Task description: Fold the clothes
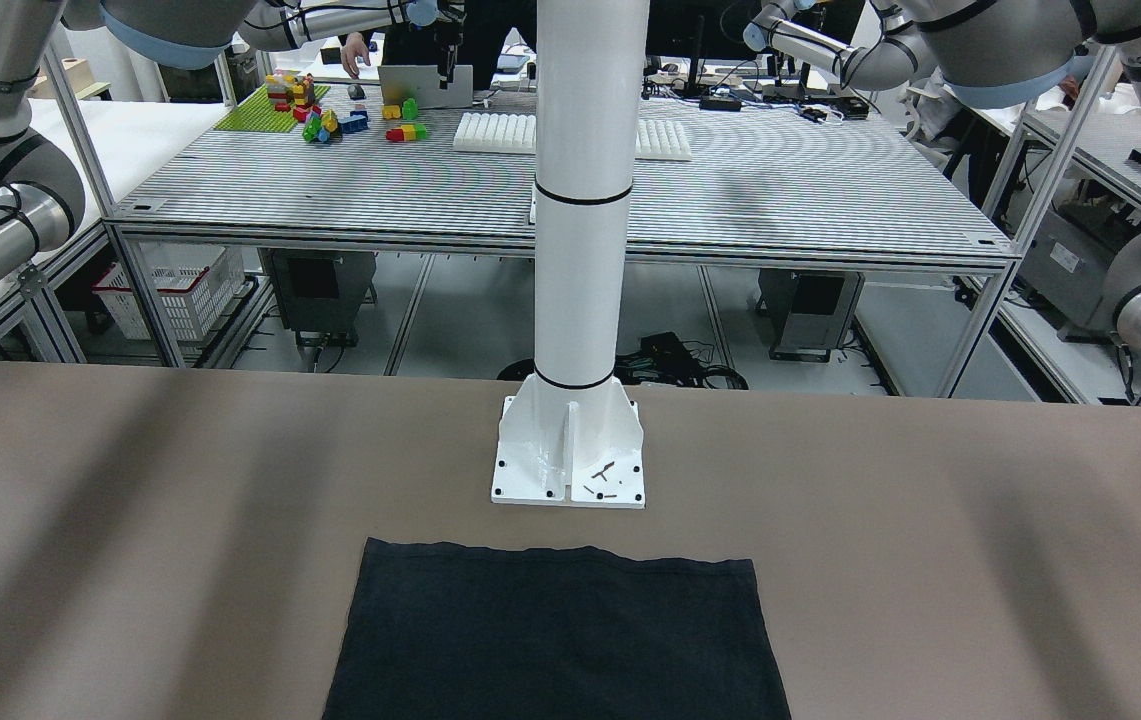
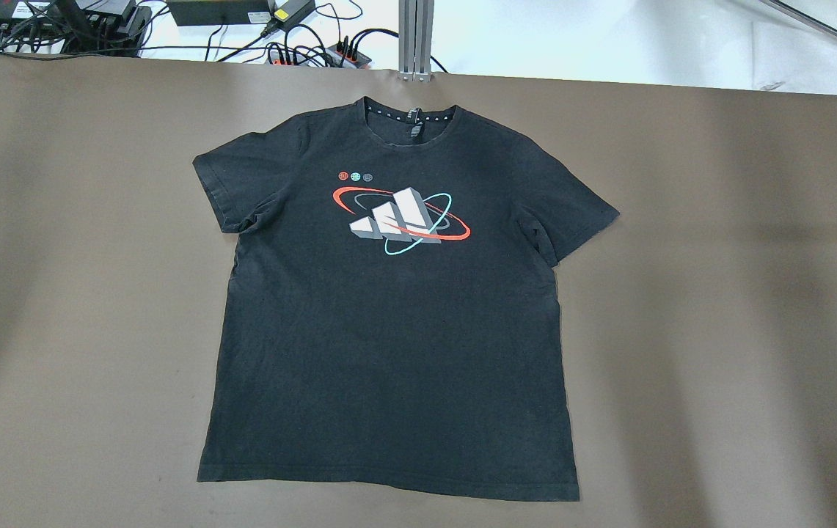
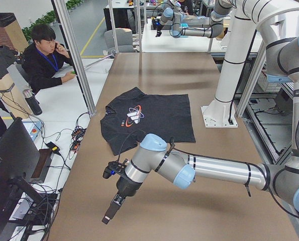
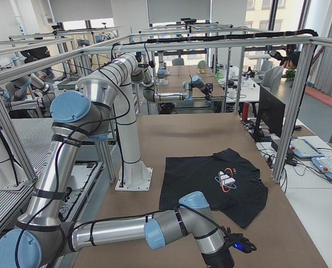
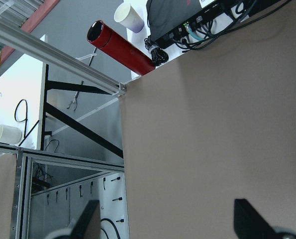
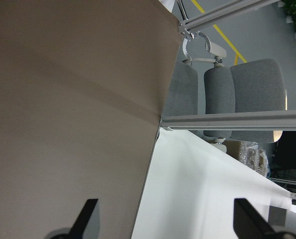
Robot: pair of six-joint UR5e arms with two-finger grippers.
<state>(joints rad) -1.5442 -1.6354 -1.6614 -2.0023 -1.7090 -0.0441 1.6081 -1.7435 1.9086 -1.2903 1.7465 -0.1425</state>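
In the middle of the table (image 2: 719, 293), the black shirt (image 2: 389, 345) lies flat, collar toward the far edge, hem toward me. My left gripper (image 5: 165, 204) and right gripper (image 6: 165, 201), both spread wide and empty, hover over opposite ends, neither clearly nearer.

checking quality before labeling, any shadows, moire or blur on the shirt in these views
Overhead exterior: black t-shirt sharp, evenly lit; broad soft shadow bands cross the brown table on both sides. Exterior front-facing: moiré ripples on the slatted table behind; only the shirt's hem end shows.
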